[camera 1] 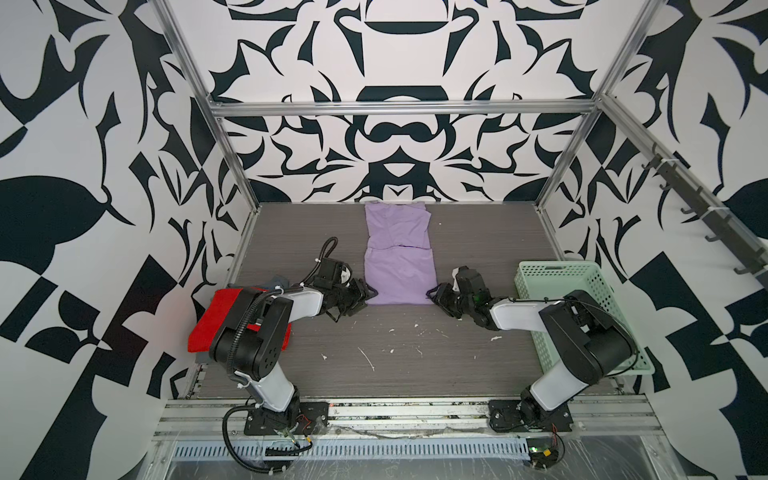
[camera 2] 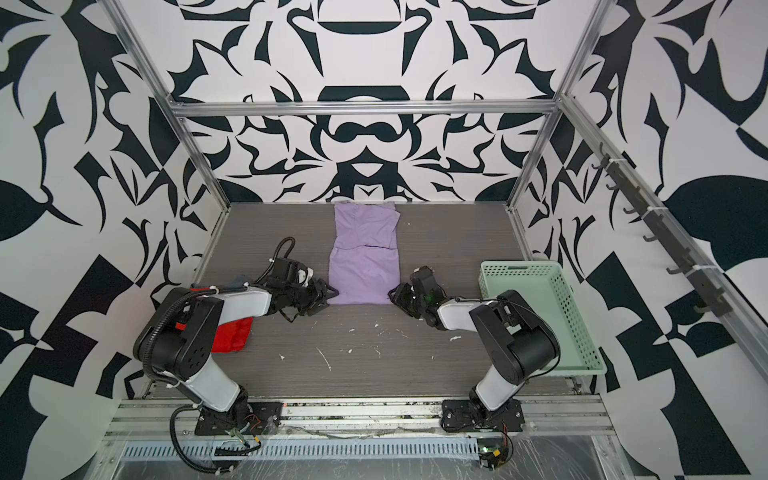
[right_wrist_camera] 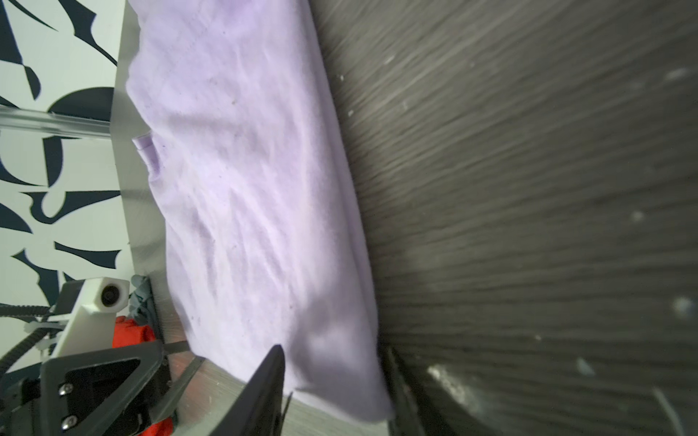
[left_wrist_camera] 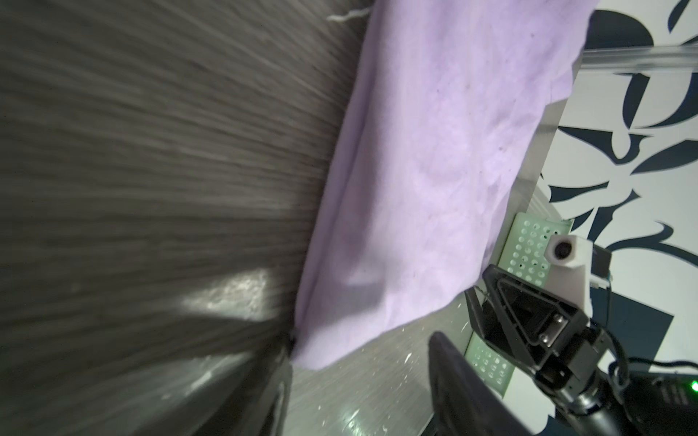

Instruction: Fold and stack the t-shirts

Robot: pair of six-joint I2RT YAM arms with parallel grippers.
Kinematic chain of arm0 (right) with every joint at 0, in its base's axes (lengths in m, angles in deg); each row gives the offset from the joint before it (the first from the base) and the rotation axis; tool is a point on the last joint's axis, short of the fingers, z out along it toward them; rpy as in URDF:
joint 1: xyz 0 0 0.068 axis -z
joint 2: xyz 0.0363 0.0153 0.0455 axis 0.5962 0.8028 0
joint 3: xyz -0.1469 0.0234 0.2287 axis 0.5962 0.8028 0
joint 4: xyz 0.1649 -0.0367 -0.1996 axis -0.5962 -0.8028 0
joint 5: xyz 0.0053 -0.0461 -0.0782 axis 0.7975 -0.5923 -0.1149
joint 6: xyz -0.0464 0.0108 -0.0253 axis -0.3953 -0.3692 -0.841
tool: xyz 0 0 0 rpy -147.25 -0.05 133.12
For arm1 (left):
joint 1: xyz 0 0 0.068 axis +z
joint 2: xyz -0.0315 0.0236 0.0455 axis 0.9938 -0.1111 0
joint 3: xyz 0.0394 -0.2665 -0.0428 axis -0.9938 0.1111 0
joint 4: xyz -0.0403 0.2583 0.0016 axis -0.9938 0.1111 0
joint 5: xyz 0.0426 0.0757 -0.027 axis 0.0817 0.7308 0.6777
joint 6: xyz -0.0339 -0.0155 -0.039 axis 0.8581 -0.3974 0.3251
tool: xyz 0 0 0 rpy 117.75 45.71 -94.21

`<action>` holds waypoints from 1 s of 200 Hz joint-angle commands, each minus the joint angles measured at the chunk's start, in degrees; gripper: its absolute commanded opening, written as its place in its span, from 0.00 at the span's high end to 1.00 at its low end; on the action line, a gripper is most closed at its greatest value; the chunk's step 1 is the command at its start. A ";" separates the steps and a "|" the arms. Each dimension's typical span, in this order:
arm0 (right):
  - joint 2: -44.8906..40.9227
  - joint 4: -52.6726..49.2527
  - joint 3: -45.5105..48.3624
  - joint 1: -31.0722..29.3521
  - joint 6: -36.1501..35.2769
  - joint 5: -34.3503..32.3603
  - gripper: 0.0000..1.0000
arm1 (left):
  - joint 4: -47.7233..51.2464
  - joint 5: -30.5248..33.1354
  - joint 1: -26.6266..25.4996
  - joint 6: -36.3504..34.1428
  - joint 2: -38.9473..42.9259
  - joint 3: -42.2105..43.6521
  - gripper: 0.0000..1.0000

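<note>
Three shirts to place, two grippers to read. Finds lavender shirt [camera 1: 399, 266] mid-table in both top views, flat, folded into a long strip running from the back wall toward the arms, with a cross crease about halfway. Finds left gripper [camera 1: 365, 297] low at its near left corner; reads from the left wrist view jaws spread, one finger [left_wrist_camera: 264, 392] touching the corner of lavender shirt [left_wrist_camera: 434, 170], the other clear of it. Finds right gripper [camera 1: 433, 294] low at the near right corner; reads from the right wrist view jaws parted around that corner of lavender shirt [right_wrist_camera: 257, 207], cloth filling the gap; cannot tell whether pressed or merely straddling. Places red shirt [camera 1: 208, 324] folded at the left edge of table [camera 1: 415, 353], partly under the left arm, well apart from lavender. Makes out grey-blue shirt [camera 1: 272, 282] only as a sliver just beyond red, mostly hidden. Notes basket [camera 1: 557, 270] on the right side, partly behind the right arm
</note>
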 commanded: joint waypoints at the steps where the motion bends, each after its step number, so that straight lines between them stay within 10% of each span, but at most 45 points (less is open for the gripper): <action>1: 1.99 -3.83 0.67 -0.11 0.67 -1.92 0.60 | 1.62 3.13 -0.31 2.25 -3.66 2.76 0.47; 48: 3.78 -5.35 -1.23 -0.11 -1.72 -3.39 0.99 | -0.99 4.58 -0.27 2.42 -4.62 1.78 0.84; 67: 3.41 -5.89 -1.79 -0.27 -3.24 -2.99 1.00 | -0.59 4.78 -0.32 1.97 -3.72 1.47 1.00; 131: -8.27 -25.68 -1.78 -8.31 -12.66 -8.62 1.00 | 4.58 6.10 -4.85 4.53 8.47 9.30 1.00; 200: -28.74 -37.76 0.53 -20.52 -7.15 -18.25 1.00 | 18.05 18.98 -17.63 10.98 33.09 9.20 1.00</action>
